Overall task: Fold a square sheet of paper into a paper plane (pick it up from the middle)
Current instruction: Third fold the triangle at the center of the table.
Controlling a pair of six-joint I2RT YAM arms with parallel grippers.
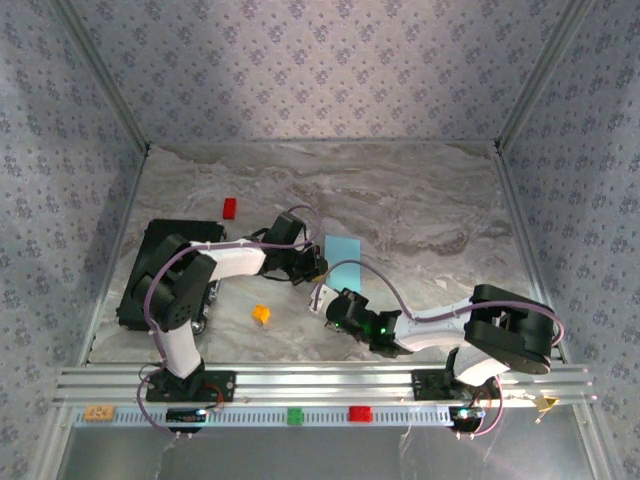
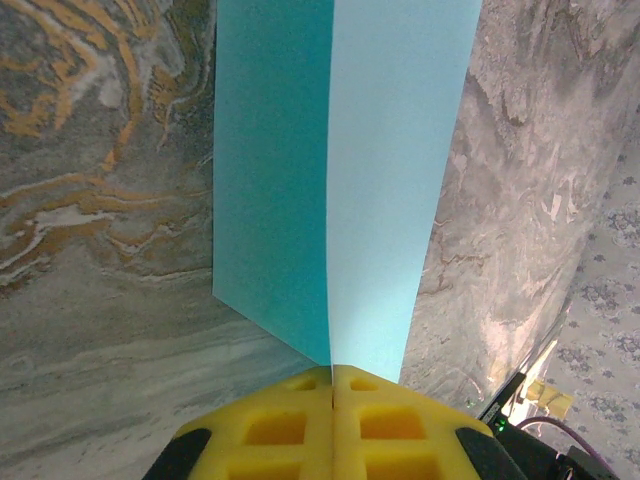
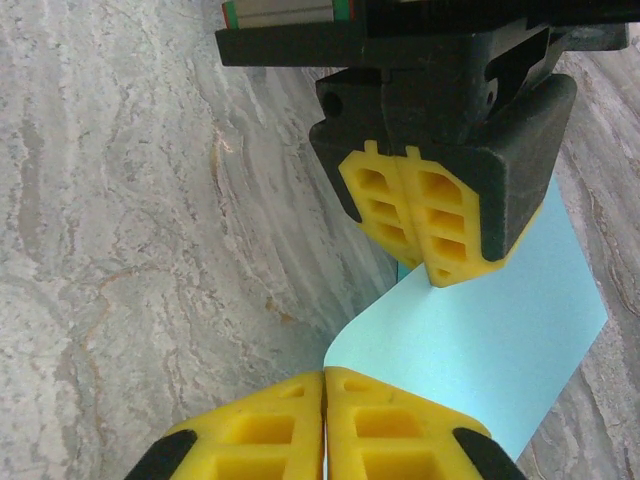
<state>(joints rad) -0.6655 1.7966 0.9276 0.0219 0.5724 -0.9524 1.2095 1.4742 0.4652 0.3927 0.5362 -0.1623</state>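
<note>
**Overhead view, left to right.** A black slab (image 1: pixel 150 275) lies at centre left of the frame, under the left arm. A red block (image 1: pixel 229 207) sits above it and a small orange block (image 1: pixel 262 314) sits lower, on the bare marble desk (image 1: pixel 420 215). At frame centre the left claw (image 1: pixel 320 268) meets the square sheet of paper (image 1: pixel 343 252), which is light blue. The right claw (image 1: pixel 322 298) sits just below it.

**Left wrist view.** The left claw (image 2: pixel 332 378) is clenched on the near end of the sheet (image 2: pixel 340 180). A crease runs up the frame from between the yellow pads (image 2: pixel 270 425).

**Right wrist view.** At lower centre the right claw (image 3: pixel 324 385) is closing on the sheet's curled edge (image 3: pixel 480 340). The left claw (image 3: pixel 425 268), at upper right, pinches the same edge.
</note>
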